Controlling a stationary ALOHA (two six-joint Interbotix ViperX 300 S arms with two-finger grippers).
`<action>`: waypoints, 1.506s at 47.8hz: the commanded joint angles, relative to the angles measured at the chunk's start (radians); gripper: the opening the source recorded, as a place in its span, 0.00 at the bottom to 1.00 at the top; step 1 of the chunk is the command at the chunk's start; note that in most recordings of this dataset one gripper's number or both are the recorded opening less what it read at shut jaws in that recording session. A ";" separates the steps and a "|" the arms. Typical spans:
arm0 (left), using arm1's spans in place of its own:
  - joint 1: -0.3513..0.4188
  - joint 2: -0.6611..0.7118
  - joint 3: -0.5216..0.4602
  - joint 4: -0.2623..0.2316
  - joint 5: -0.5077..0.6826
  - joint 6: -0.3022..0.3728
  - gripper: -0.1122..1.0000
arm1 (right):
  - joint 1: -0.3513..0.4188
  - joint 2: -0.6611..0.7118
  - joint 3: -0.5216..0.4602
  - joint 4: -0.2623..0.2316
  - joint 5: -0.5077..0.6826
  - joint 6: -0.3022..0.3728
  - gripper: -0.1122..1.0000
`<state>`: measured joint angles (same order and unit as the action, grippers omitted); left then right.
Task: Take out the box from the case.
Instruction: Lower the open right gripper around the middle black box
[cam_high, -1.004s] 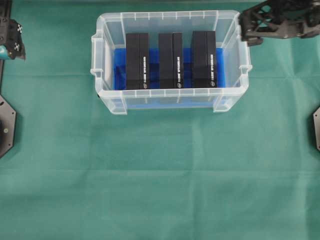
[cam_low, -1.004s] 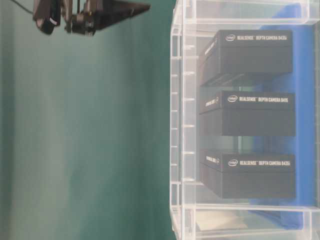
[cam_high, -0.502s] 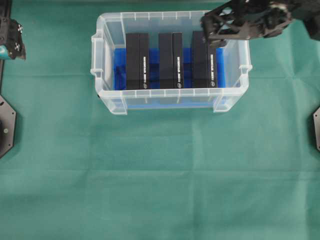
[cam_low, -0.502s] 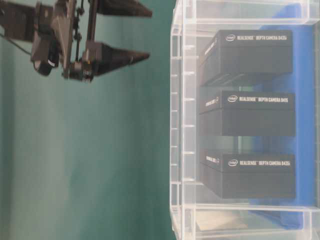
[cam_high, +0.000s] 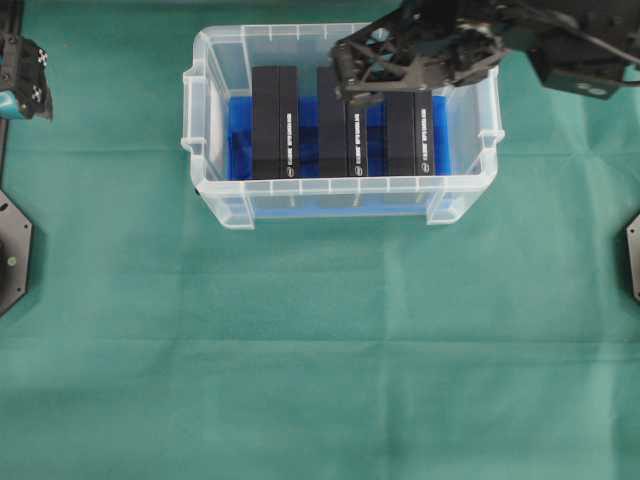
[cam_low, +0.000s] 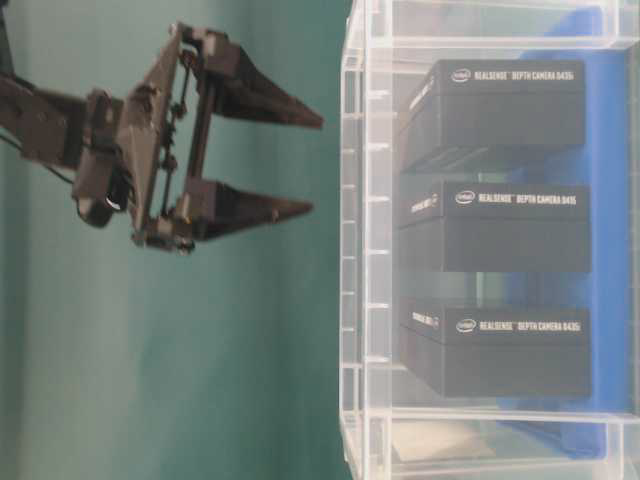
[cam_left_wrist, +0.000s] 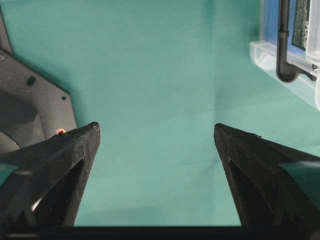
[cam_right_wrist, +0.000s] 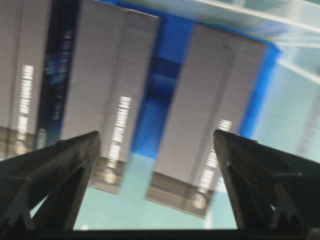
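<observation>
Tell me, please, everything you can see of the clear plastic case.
The case is a translucent rectangular tub with a rimmed edge, side handles and a blue lining. It sits upright on the green cloth, lidless, holding three black boxes standing side by side. The open right gripper hovers above it, apparently without touching.

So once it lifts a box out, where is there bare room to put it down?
The green cloth in front of the case is bare, wide between the two arm bases. Inside the case it is crowded: three black boxes side by side, the right gripper above them.
</observation>
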<state>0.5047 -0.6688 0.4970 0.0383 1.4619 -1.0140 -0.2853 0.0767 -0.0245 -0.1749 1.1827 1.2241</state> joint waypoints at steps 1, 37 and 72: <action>0.003 -0.002 -0.015 0.000 -0.003 -0.002 0.98 | 0.008 0.002 -0.046 0.006 -0.020 0.000 0.96; 0.003 -0.008 -0.012 0.000 -0.002 -0.002 0.98 | 0.025 0.106 -0.155 0.015 -0.028 -0.002 0.96; 0.003 -0.009 -0.012 0.000 -0.002 -0.002 0.98 | 0.025 0.114 -0.153 0.015 -0.017 -0.003 0.96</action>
<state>0.5047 -0.6734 0.4970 0.0368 1.4634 -1.0155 -0.2638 0.2056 -0.1534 -0.1595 1.1658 1.2226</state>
